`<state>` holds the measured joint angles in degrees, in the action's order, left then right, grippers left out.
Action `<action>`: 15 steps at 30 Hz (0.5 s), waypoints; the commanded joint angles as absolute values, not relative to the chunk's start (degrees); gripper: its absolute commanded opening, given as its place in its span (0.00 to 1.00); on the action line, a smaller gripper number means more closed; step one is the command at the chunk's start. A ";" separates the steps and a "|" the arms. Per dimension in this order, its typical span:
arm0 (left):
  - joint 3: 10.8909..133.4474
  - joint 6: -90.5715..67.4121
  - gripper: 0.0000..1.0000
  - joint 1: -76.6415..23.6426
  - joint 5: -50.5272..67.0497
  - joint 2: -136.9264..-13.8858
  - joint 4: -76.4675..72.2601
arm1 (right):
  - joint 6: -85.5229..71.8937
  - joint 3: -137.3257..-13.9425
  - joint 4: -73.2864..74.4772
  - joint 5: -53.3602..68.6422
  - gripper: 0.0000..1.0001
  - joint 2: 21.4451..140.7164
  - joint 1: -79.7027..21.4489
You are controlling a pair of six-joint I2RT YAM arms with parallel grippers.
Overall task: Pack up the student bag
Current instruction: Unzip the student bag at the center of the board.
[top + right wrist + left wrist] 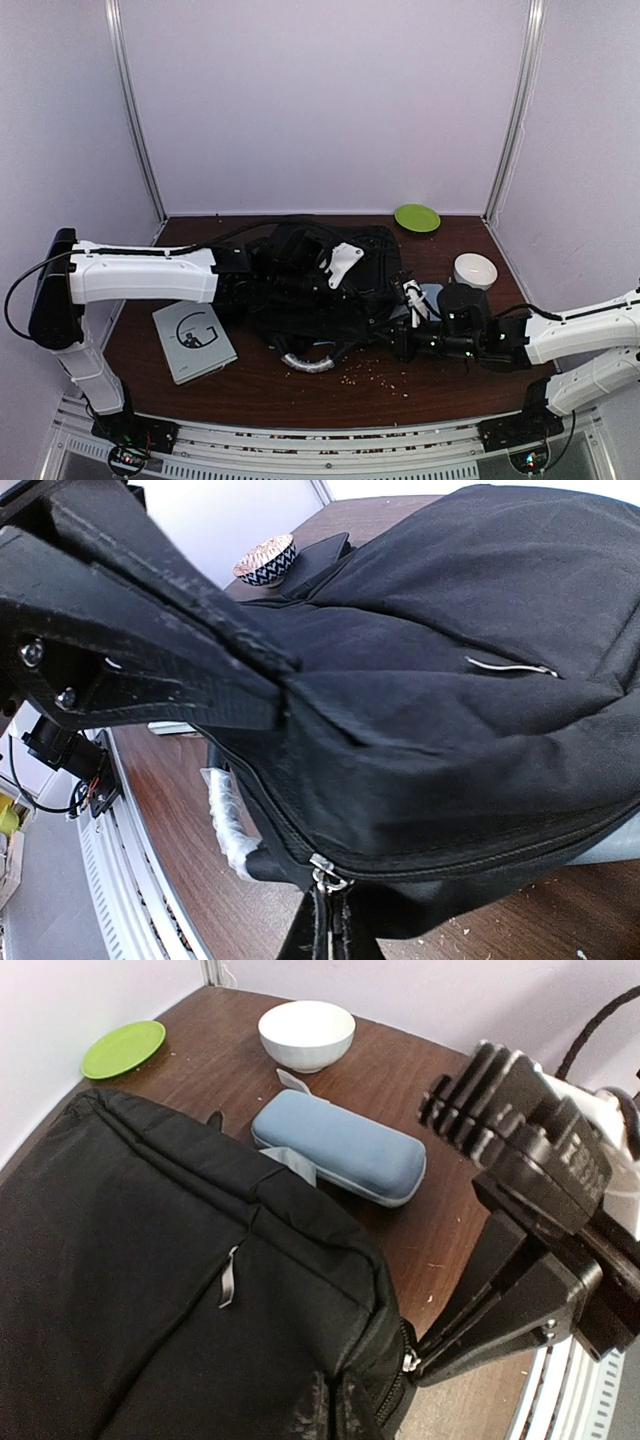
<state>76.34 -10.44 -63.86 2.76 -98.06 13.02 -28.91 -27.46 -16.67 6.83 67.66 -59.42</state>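
**Right pincer (285,692) clamped on a zip pull and left pincer (414,1360) on cloth, packing looked hardly begun**

Nearest each wrist camera, the black fingers were pressed together with a pinch of cloth between the left ones and a zip pull between the right ones. Both had hold of the large black soft fabric backpack (320,290), the left one by a fold at its right side, the right one by a zip pull at its right side. The backpack lay slumped in the middle of the dark wooden tabletop (250,390), between the two arms.

To my eye the job was at its start. The zips I could see looked closed, and whether anything sat inside I could not tell. Outside it lay the oblong light-blue zipped pencil case (340,1150), right against the backpack's right side. The flat grey book with a big letter G on its cover (195,340) lay near its left side. Opening a compartment and loading both seemed to be what was left.

By count there were one backpack, one pencil case, one book, one round white bowl (306,1032), one flat green plate (123,1047) and two pincers. One clear-plastic-wrapped thing (225,815) poked out from under the backpack's near edge, and I could not make out what it was.
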 commanded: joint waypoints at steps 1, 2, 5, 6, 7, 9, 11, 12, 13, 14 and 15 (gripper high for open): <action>80.94 -11.40 0.00 -64.07 4.47 -99.33 3.60 | -29.81 -27.61 -17.04 7.24 0.00 65.52 -60.51; 81.70 -11.54 0.00 -64.07 4.75 -100.10 3.60 | -30.16 -27.28 -17.42 7.43 0.00 65.24 -60.59; 83.98 -12.04 0.00 -64.07 5.80 -101.89 3.08 | -32.00 -26.08 -19.96 8.20 0.00 65.48 -61.10; 84.95 -12.30 0.00 -64.07 6.12 -102.54 2.81 | -32.76 -25.69 -21.61 8.32 0.00 66.18 -61.33; 85.63 -12.68 0.00 -64.07 6.49 -103.16 2.43 | -33.60 -25.26 -22.92 8.36 0.00 66.97 -61.54; 86.83 -13.50 0.00 -64.07 7.64 -104.47 1.61 | -35.83 -24.04 -26.89 8.38 0.00 68.71 -61.88; 87.78 -14.50 0.00 -64.07 8.79 -105.59 0.90 | -38.05 -22.81 -30.83 7.89 0.00 70.45 -62.12; 87.95 -15.05 0.00 -64.07 8.81 -105.93 0.77 | -38.74 -22.42 -32.42 7.27 0.00 70.96 -62.20; 87.91 -15.26 0.00 -64.05 8.79 -105.99 0.68 | -39.15 -21.88 -33.72 6.54 0.00 71.16 -62.19; 87.59 -15.29 0.00 -64.07 8.66 -105.83 0.88 | -39.36 -21.57 -34.01 5.78 0.00 71.00 -62.14; 87.09 -15.23 0.00 -64.07 8.31 -105.40 1.02 | -39.31 -21.48 -33.83 5.08 0.00 70.56 -62.16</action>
<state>84.58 -13.69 -63.86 6.83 -106.37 11.18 -36.45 -23.20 -28.25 5.85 70.39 -61.17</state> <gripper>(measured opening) 0.005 0.005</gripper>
